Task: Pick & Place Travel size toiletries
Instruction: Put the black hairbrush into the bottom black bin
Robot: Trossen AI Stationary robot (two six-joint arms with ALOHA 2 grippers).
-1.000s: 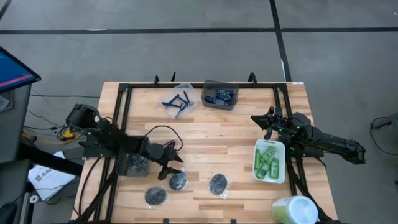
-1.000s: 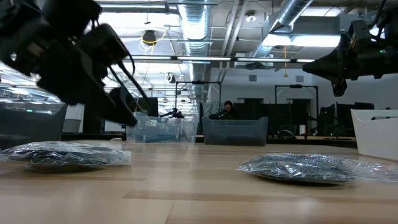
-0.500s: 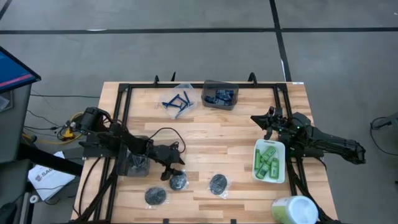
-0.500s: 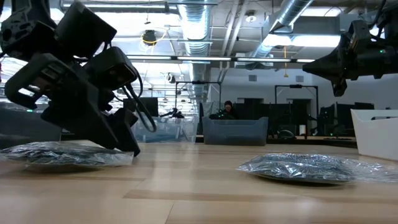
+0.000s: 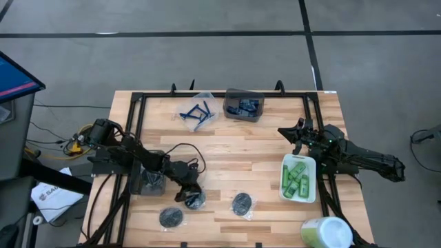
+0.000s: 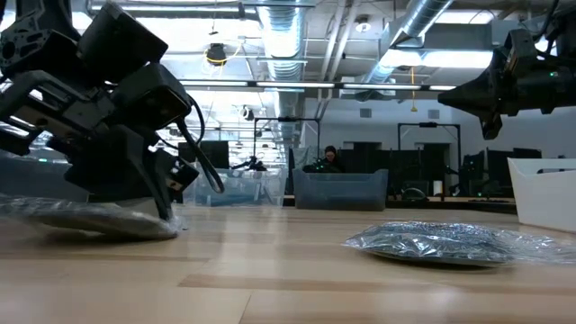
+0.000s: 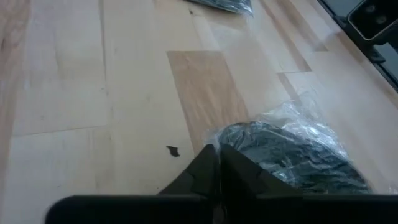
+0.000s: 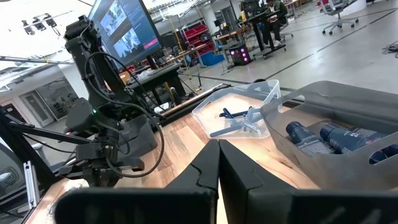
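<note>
Three wrapped dark discs point(image 5: 242, 203) lie flat along the table's near edge.

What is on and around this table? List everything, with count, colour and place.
table: one, pale wood
discs: three, dark in clear wrap, near edge
razors: several, blue, in the clear bin at the far edge
tubes: several, navy, in the grey bin beside the clear bin
second grey bin: one, left side, partly under the left arm
bottles: several, green, in the white tray on the right
tub: one, pale green top, near right corner
person: one, far back in the room
left gripper: shut on the wrap of the middle disc
right gripper: shut, raised beyond the tray
</note>
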